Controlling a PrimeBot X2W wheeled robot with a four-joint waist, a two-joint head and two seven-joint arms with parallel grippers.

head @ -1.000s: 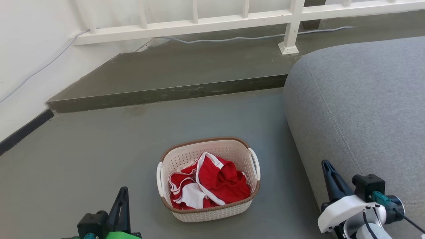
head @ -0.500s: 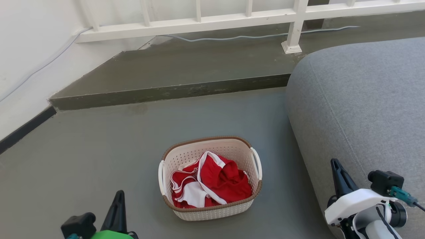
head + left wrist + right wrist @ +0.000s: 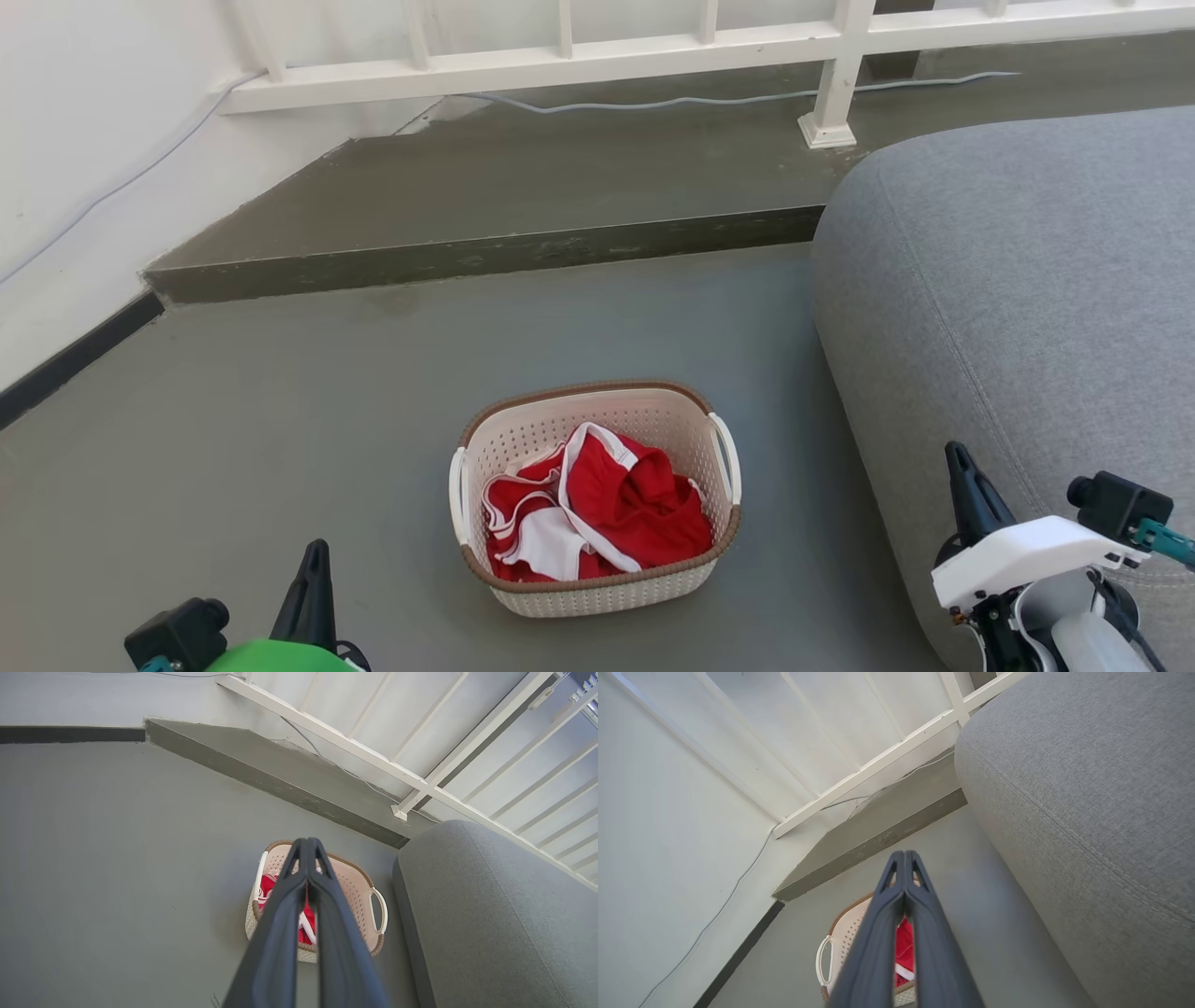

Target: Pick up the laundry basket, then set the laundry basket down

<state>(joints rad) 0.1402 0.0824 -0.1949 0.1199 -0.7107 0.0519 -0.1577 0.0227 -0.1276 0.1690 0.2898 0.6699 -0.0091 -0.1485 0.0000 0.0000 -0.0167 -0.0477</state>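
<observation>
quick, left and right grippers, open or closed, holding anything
left gripper: closed, empty.
right gripper: closed, empty.

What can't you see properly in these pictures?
Head view: the red and white clothes hide the bottom of the cream perforated plastic laundry basket.
Left wrist view: the shut left gripper covers the basket's middle.
Right wrist view: the shut right gripper and the bottom edge cut off most of the basket.
Head view: the grey fabric sofa runs off the right edge.
</observation>
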